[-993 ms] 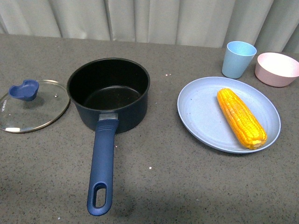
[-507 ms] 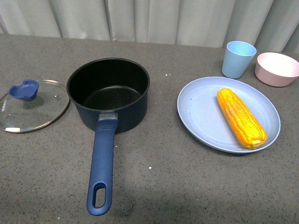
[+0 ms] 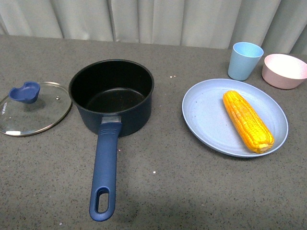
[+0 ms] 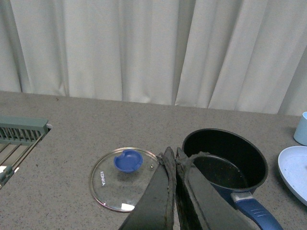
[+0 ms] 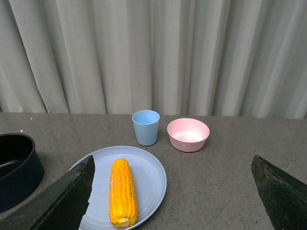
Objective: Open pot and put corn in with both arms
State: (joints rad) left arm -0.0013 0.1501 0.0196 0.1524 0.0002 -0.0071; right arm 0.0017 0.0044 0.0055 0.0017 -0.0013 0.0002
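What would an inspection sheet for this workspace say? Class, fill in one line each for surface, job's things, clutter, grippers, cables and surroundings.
Surface: grey speckled table, a few pale crumbs.
Job's things: pot open and empty, handle toward the robot; glass lid flat beside it, on the robot's left; corn lying on a blue plate.
Clutter: blue cup and pink bowl behind the plate, both upright.
Grippers: left gripper shut, holding nothing; right gripper open wide, holding nothing.
Cables: nothing seen.
Surroundings: pale curtain behind the table; slatted rack beyond the lid.
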